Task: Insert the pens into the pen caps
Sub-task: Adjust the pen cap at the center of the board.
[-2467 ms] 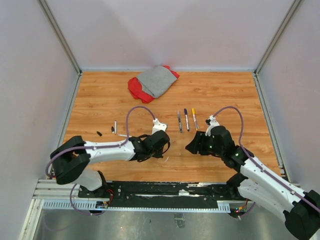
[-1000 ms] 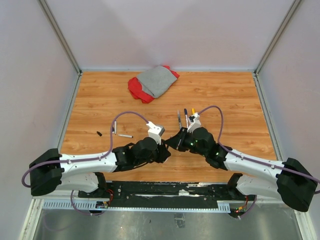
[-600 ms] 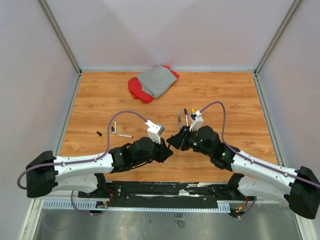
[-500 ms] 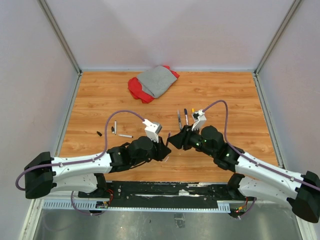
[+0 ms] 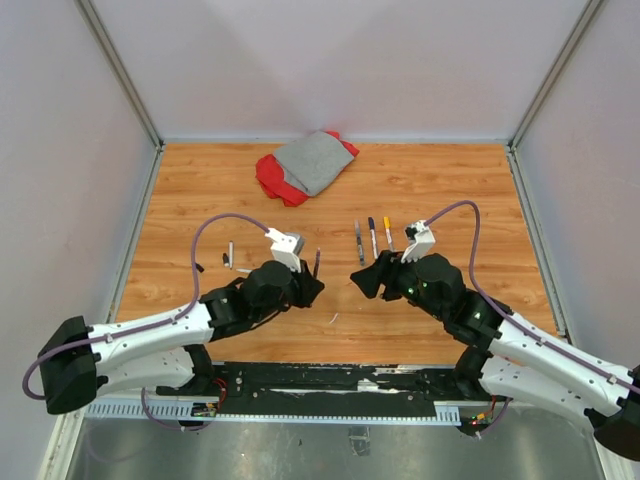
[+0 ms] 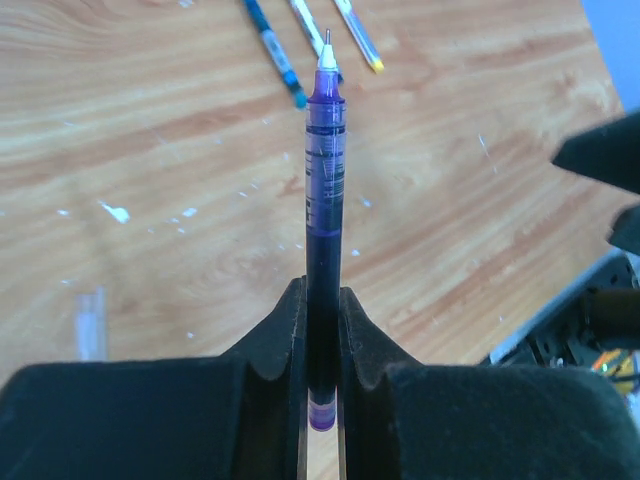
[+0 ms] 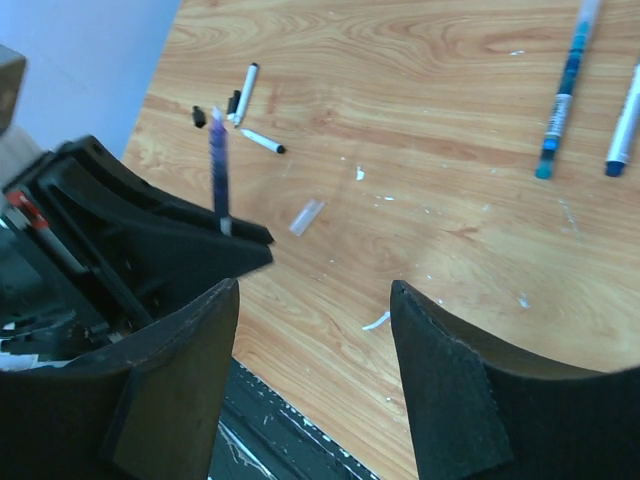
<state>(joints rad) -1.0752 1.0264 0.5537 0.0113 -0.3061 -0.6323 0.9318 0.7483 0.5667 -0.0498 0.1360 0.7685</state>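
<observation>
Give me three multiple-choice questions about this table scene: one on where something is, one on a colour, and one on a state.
1. Where does the grey and red cloth lie on the table?
A) between the two grippers
B) near the far edge
C) under the right arm

2. What colour is the barrel of the pen in the left gripper?
A) yellow
B) green
C) purple

3. How does the right gripper stand?
A) open and empty
B) shut on a cap
C) shut on a pen

Answers:
1 B, the top view shows it up at the far side of the table.
2 C, the left wrist view shows a purple barrel clamped upright in it.
3 A, the right wrist view shows its jaws wide apart with nothing held between them.
</observation>
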